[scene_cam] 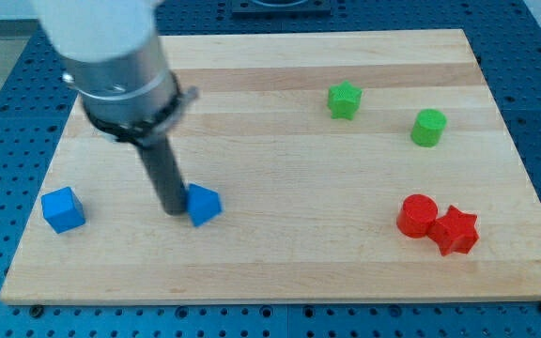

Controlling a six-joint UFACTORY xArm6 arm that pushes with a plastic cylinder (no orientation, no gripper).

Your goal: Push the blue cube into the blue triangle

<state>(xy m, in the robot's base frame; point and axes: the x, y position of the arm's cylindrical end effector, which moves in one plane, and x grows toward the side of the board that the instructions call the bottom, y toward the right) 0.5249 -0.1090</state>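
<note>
Currently my tip (173, 210) touches the blue triangle's (203, 204) left side, holding nothing; the blue cube (63, 208) sits well apart, leftward on the tabletop (280, 253).

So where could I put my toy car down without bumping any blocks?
The wide middle, between the blue triangle and the green star, is bare. It's crowded where my tip touches the triangle, and by the red cylinder and red star.
</note>
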